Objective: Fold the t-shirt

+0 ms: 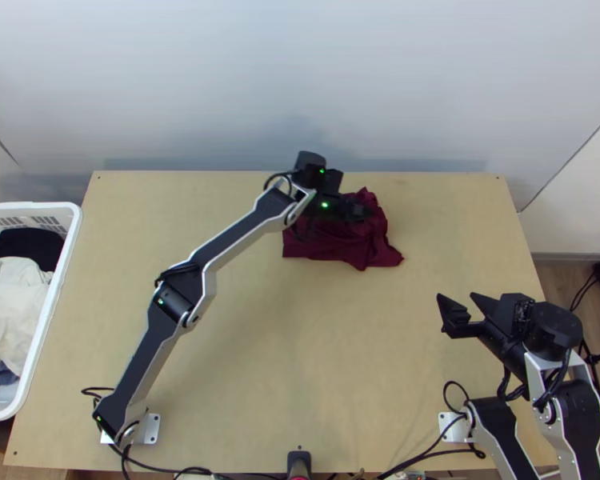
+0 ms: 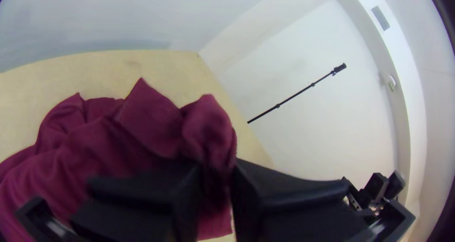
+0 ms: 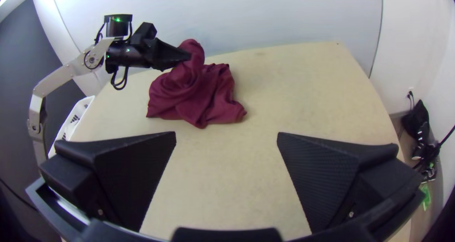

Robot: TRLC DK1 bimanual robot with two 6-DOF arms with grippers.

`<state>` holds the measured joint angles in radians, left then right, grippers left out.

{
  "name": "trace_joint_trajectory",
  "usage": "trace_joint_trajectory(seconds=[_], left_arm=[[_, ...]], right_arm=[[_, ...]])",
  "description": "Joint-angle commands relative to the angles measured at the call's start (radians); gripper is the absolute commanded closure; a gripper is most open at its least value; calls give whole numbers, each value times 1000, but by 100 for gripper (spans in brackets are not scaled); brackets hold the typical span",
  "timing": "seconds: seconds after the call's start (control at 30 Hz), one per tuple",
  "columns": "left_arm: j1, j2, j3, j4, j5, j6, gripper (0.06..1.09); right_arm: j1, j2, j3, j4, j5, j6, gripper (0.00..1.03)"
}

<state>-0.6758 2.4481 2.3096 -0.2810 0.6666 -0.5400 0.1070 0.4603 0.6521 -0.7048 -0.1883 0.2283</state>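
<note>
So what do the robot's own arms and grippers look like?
The left arm and right arm have silver-grey links, black joints and looping black cables; small green lights dot the left one. The left gripper and right gripper have wide, black, tapering fingers.

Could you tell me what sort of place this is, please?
Probably a robotics lab or workshop: two arms stand at a wooden table, a white basket holds cloth, and cables run along its near edge.
</note>
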Motion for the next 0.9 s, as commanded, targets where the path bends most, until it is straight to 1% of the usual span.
trace_joint_trajectory(seconds=[0.0, 0.03, 0.23, 0.3, 0.43, 0.5, 0.57, 0.7, 0.77, 0.87], left_arm=[[-11, 20, 1, 123, -75, -101, 15], [-7, 15, 2, 146, -76, -149, 10], [44, -38, 2, 186, -68, -311, 10], [70, -61, -10, 171, -48, -310, 10], [119, -158, -122, 131, -32, -176, 10], [147, -193, -144, 54, -24, -95, 10], [171, -230, -144, -58, -21, 2, 10], [222, -319, -179, -215, -22, 141, 10], [251, -385, -239, -241, -22, 163, 10], [297, -503, -363, -238, -22, 184, 10]], right_arm=[[-3, -5, 4, 7, -3, -6, 4], [-3, -5, 4, 7, -3, -9, 4], [-1, -5, -3, 21, -7, -1, 4], [-1, -5, -6, 27, -7, 2, 4], [14, -2, -12, 37, -11, 13, 3], [19, 6, -16, 53, -11, 31, 3], [26, 26, -23, 76, -11, 48, 3], [59, 113, -23, 136, -14, 89, 3], [66, 184, -23, 171, -31, 120, 3], [80, 311, -14, 225, -71, 157, 3]])
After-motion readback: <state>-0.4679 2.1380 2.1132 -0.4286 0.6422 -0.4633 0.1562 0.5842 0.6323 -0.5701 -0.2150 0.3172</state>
